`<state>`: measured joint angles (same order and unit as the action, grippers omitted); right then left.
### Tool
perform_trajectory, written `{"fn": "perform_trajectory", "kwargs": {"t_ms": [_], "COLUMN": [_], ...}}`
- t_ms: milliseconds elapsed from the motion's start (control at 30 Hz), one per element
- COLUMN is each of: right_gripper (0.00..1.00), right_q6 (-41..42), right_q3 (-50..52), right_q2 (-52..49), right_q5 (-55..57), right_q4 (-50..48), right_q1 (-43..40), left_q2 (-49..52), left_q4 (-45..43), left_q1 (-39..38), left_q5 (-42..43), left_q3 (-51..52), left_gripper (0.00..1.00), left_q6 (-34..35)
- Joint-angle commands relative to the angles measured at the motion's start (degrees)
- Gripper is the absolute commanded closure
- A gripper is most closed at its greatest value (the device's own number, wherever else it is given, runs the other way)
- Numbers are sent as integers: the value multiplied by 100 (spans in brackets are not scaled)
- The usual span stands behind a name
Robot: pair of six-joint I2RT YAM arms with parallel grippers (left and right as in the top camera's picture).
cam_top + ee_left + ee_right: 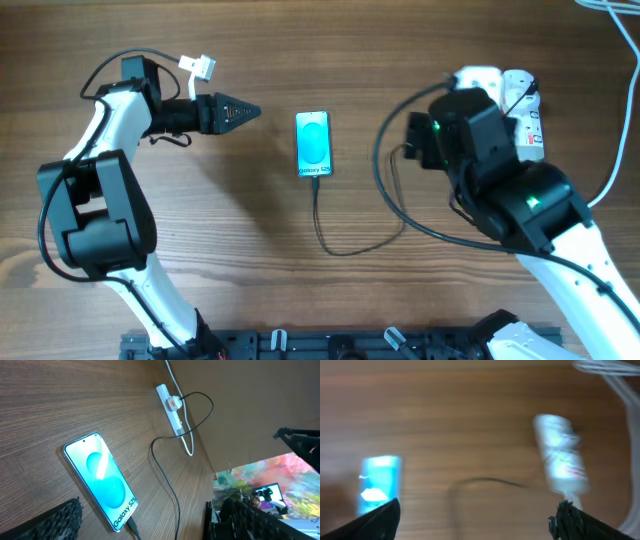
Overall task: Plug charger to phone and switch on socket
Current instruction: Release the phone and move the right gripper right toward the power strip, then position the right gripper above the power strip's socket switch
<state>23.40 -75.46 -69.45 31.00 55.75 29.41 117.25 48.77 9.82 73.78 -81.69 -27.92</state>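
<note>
Black charger (pixel 316 205) plugged into phone (pixel 313 143); its adapter (pixel 173 404) sits in socket (pixel 530 130).

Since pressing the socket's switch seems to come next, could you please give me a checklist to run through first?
1. Charger plugged into the phone: ok, it meets the phone's lower end.
2. Charger's other end at the socket: ok, going by the left wrist view.
3. Socket already switched on: cannot tell.
4. Right end effector open and holding nothing: ok.
5. Left end effector open and apart from the phone: ok.
</note>
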Motion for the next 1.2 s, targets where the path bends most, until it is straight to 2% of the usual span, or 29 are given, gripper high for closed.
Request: {"fn": "perform_trajectory", "kwargs": {"t_ms": [0, 267, 567, 700, 800, 1000, 1167], "right_gripper": [0, 0, 1, 0, 0, 0, 0], "right_q6": [455, 678, 678, 675, 673, 662, 660], "right_q3": [15, 15, 15, 15, 15, 17, 17], "right_q2": [-72, -345, -1128, -1561, -1952, -2734, -3388], "right_q5": [1449, 1043, 896, 411, -400, -1578, -1733], "right_q4": [459, 520, 61, -48, -162, 22, -57], "right_q1": [-326, -1685, -3263, -3991, -4542, -5090, -5090], "left_q2": [-15, -15, -15, -15, -15, -15, -15], "left_q4": [0, 2, 2, 2, 0, 0, 0], "left_q1": [20, 20, 20, 20, 20, 20, 20], "left_q5": [-155, -192, -192, -192, -192, -192, -192], "left_q3": [4, 4, 4, 4, 4, 4, 4], "left_gripper": [0, 0, 0, 0, 0, 0, 0], "left_q6": [-11, -9, -9, -9, -9, -11, -9]}}
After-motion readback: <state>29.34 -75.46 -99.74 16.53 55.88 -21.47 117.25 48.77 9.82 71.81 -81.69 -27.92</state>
